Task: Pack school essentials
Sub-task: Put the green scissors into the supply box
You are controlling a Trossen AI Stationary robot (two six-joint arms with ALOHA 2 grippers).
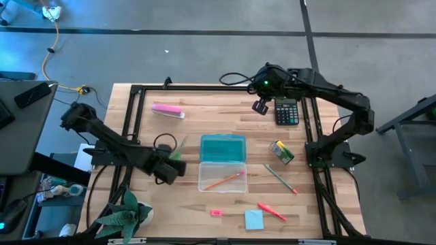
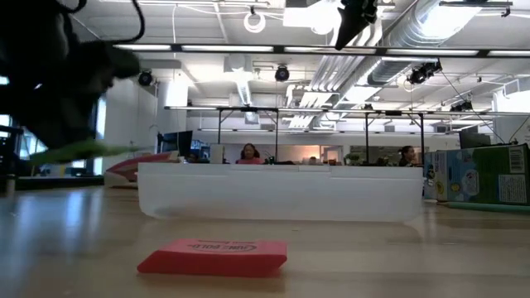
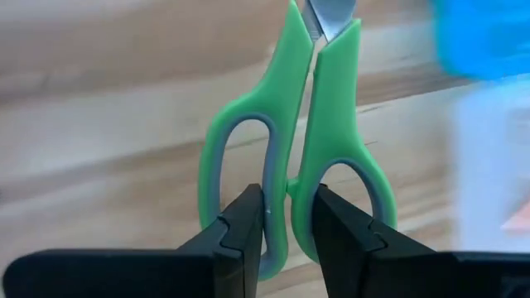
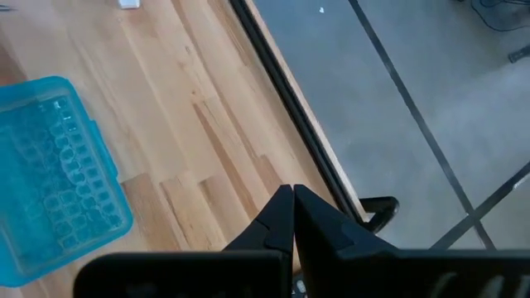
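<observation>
My left pincer [image 3: 287,228] grasping green-handled scissors [image 3: 290,141], left of open case [image 1: 223,175]; next carry right, drop inside; right pincer [image 4: 293,217] clenched, waiting far right

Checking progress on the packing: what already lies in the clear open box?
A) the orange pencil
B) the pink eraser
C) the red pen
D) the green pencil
A: the orange pencil lies inside the clear box; the left gripper holds the scissors.

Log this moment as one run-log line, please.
left gripper: shut on scissors, beside open case | right gripper: shut, empty, raised at table's far edge | orange pencil: in case
</observation>
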